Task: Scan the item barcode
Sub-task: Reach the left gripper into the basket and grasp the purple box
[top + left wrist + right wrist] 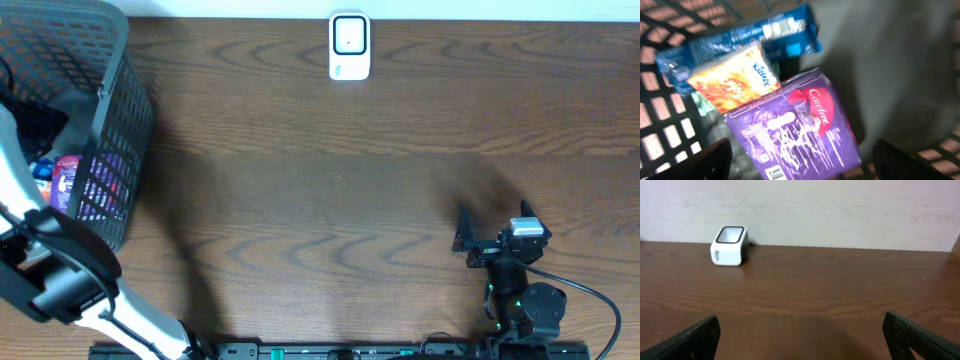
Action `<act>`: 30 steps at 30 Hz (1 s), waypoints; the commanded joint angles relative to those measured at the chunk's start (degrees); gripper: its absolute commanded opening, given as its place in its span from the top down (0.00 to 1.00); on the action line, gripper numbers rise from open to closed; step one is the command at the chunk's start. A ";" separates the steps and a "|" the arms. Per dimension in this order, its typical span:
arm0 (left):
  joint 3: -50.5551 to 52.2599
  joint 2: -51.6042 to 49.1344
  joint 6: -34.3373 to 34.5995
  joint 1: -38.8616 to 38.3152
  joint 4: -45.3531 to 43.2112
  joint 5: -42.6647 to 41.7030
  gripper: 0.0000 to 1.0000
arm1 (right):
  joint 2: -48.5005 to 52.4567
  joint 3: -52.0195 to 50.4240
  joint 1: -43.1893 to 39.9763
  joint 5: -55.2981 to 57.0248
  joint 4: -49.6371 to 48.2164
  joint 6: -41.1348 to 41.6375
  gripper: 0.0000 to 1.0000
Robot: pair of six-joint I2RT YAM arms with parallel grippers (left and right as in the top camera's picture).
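The purple Carefree packet is found off the brown wooden tabletop, inside the dark plastic mesh basket at its left end. The left claw is held spread above the packet; the right claw is spread over bare wood. A white box-shaped scanner is placed at the far edge. An orange Kleenex pack and a blue foil packet are seen beside the purple one.

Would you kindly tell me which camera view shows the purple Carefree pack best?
The left wrist view: the purple Carefree pack takes up its lower middle, label and barcode visible. Overhead shows it small and partly behind the basket mesh; the right wrist view misses it.
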State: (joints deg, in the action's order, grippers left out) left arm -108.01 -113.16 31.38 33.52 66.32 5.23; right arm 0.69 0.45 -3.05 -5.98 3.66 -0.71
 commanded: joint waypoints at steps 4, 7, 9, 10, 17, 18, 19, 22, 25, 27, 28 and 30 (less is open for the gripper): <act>0.59 -5.62 3.48 -2.36 0.28 1.42 0.11 | -0.31 -0.11 -0.28 -0.35 0.20 -0.85 0.01; 0.70 -7.78 5.01 -3.76 0.37 2.38 0.12 | -0.31 -0.11 -0.28 -0.35 0.20 -0.85 0.01; 0.83 -9.11 7.15 -4.39 0.35 3.54 0.12 | -0.31 -0.11 -0.28 -0.35 0.20 -0.85 0.01; 0.83 -9.70 7.87 -4.66 0.24 4.15 0.13 | -0.31 -0.11 -0.28 -0.35 0.20 -0.85 0.01; 0.96 -12.20 9.07 -5.53 0.48 4.94 0.21 | -0.31 -0.11 -0.28 -0.35 0.20 -0.85 0.01; 0.98 -12.26 9.07 -5.53 0.61 4.94 0.21 | -0.31 -0.11 -0.28 -0.35 0.20 -0.85 0.01; 0.98 -12.33 9.07 -5.53 0.96 4.94 0.21 | -0.31 -0.11 -0.28 -0.35 0.20 -0.85 0.01; 0.98 -12.33 9.27 -5.53 2.25 4.94 0.26 | -0.31 -0.11 -0.28 -0.35 0.20 -0.85 0.01; 0.98 -12.33 9.20 -5.53 3.17 4.94 0.39 | -0.31 -0.11 -0.28 -0.35 0.20 -0.85 0.01; 0.98 -12.33 9.16 -5.53 3.85 4.92 0.44 | -0.31 -0.11 -0.28 -0.35 0.20 -0.85 0.01; 0.96 -12.33 8.92 -5.53 4.17 4.92 0.49 | -0.31 -0.11 -0.28 -0.35 0.20 -0.85 0.01; 0.98 -12.33 7.21 -5.57 4.42 4.90 0.58 | -0.31 -0.11 -0.28 -0.35 0.20 -0.85 0.01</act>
State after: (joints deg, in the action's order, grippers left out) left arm -107.42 -124.51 39.77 27.94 70.19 9.23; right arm 0.69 0.45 -3.05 -5.98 3.68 -0.71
